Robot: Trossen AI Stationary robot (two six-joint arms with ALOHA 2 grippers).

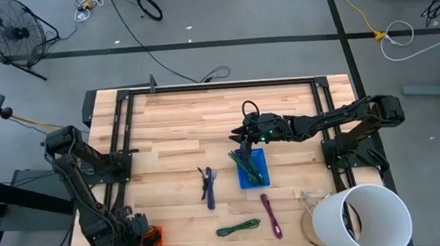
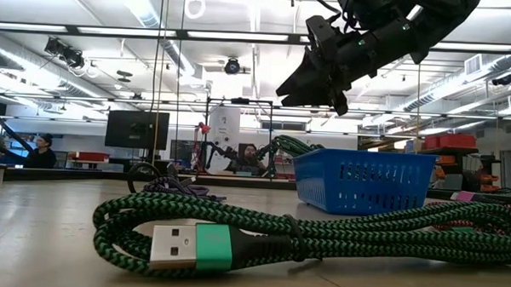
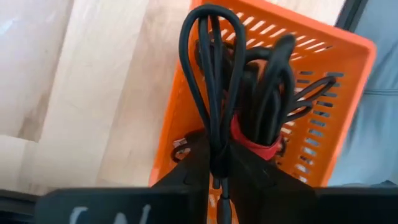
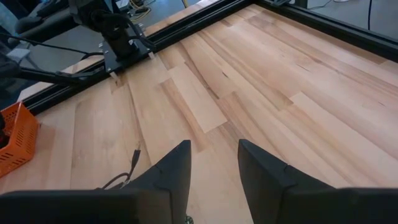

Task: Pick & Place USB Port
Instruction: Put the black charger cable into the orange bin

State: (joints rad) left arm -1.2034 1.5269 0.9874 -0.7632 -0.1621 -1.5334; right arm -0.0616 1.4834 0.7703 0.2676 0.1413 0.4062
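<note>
My left gripper (image 3: 219,163) sits over the orange basket (image 3: 329,74) at the lower left of the high view, with a coiled black cable (image 3: 214,74), bound by a dark tie (image 3: 252,142), rising between my fingers. To drop it well, I judge I should keep the coil centred over the basket's floor, part the fingers fully, and lift straight up so no loop snags on them. The fingers stand close together with the cable running between them; whether they pinch it or have let go, I cannot tell.

My right gripper (image 4: 214,163) hovers above the blue basket (image 1: 254,170) at the middle of the high view, fingers moderately spread and empty, green cable already in that basket. Loose cables lie near the table's lower edge: a green braided cable (image 2: 261,233), a purple cable (image 1: 209,188) and a magenta cable (image 1: 270,213).
</note>
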